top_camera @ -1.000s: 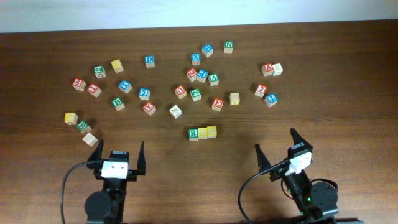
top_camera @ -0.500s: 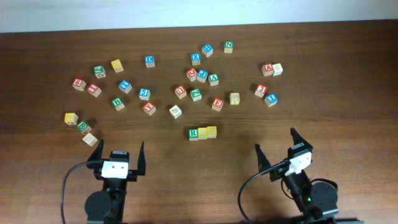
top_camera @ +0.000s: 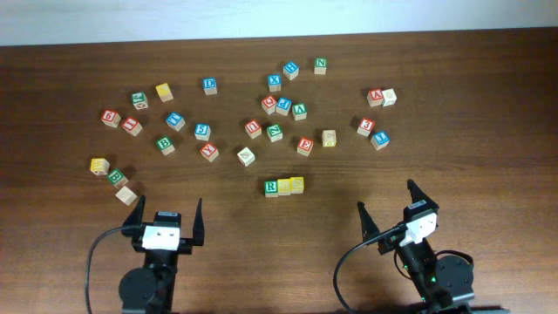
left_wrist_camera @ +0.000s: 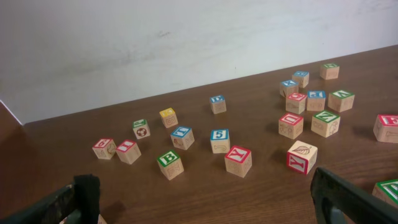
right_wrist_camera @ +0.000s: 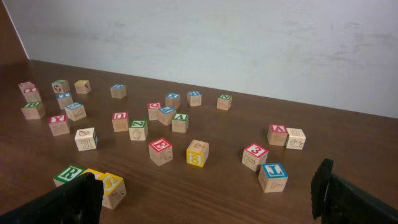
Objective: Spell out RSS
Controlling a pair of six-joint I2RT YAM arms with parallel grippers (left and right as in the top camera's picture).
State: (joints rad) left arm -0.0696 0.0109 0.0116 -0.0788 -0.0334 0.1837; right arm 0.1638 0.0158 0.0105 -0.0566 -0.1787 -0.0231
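Three blocks stand touching in a row near the table's middle front: a green R block (top_camera: 271, 187), a yellow block (top_camera: 284, 186) and another yellow block (top_camera: 297, 184). In the right wrist view the green R block (right_wrist_camera: 67, 174) and a yellow S block (right_wrist_camera: 113, 184) show at the lower left, with the middle yellow block mostly hidden behind my finger. My left gripper (top_camera: 166, 220) is open and empty at the front left. My right gripper (top_camera: 386, 202) is open and empty at the front right. Both are well back from the row.
Many lettered wooden blocks lie scattered across the far half of the table, such as a red E block (top_camera: 304, 146), a leaf block (top_camera: 247, 156) and a blue J block (top_camera: 380, 139). Three blocks (top_camera: 115, 177) sit at the left near my left arm.
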